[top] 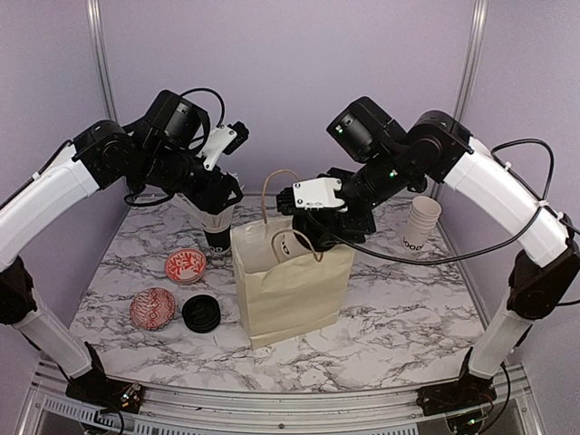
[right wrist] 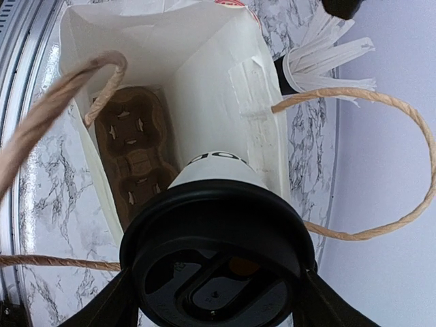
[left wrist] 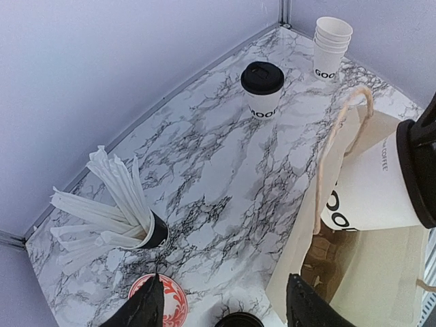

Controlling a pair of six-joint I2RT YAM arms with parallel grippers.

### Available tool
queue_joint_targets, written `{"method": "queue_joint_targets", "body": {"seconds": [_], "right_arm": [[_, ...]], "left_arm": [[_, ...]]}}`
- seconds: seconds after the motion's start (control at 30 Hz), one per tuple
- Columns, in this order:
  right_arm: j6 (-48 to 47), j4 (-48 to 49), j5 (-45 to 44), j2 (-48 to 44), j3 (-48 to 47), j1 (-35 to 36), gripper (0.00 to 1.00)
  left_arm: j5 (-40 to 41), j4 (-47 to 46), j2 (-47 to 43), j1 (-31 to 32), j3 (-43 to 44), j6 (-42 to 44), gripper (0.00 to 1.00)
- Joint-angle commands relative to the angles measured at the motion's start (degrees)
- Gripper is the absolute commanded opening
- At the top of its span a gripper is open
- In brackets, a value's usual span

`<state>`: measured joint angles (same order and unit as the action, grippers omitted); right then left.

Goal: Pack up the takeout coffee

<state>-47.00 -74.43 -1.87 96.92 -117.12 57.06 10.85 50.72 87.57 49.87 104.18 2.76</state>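
A takeout coffee cup [right wrist: 218, 252], white with a black lid, hangs over the mouth of the open paper bag [top: 290, 294]. My right gripper [right wrist: 214, 310] is shut on its lid; the same cup [left wrist: 371, 194] shows tilted in the left wrist view. A brown cup carrier [right wrist: 133, 157] lies at the bottom of the bag. A second lidded coffee cup [left wrist: 262, 88] stands on the far side of the table. My left gripper [left wrist: 225, 303] is open and holds nothing, hovering left of the bag near the black cup of white sticks [left wrist: 119, 218].
A stack of lidless white cups [top: 421, 222] stands at the back right. Two red-patterned bowls [top: 186, 265] [top: 152, 308] and a loose black lid [top: 201, 314] lie left of the bag. The bag's rope handles [right wrist: 409, 163] stick up around the held cup.
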Motion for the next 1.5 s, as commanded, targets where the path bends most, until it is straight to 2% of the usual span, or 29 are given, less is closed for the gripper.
{"method": "queue_joint_targets", "body": {"seconds": [0.0, 0.13, 0.5, 0.73, 0.97, 1.2, 1.47], "right_arm": [[-0.5, -1.1, -1.4, 1.0, -5.6, 0.4, 0.47], [-0.8, -0.8, -2.9, 1.0, -6.7, 0.4, 0.47], [-0.9, 0.2, -3.7, 1.2, -0.7, 0.4, 0.47], [-1.4, -4.1, 0.0, 0.3, -0.5, 0.5, 0.47], [-2.1, -4.2, -1.6, -5.4, 8.3, 3.5, 0.46], [-0.7, -4.0, -3.9, -9.5, 13.1, 8.1, 0.45], [1.7, -2.6, -5.4, -14.2, 19.7, 13.0, 0.45]], "left_arm": [[-1.0, -1.7, -0.7, -0.3, -1.7, -0.1, 0.62], [-1.2, -1.8, -1.2, -0.4, -2.5, -0.2, 0.62], [-1.5, -2.6, -1.6, -0.9, -4.3, -0.6, 0.62], [-2.5, -3.0, -1.8, -1.5, -5.1, 0.2, 0.62], [-3.5, -6.5, -0.4, -4.4, -6.7, 0.1, 0.62], [-8.0, -8.6, 6.7, -6.6, -5.5, 0.2, 0.62], [-16.4, -9.1, 20.1, -8.0, 2.9, -0.5, 0.62]]}}
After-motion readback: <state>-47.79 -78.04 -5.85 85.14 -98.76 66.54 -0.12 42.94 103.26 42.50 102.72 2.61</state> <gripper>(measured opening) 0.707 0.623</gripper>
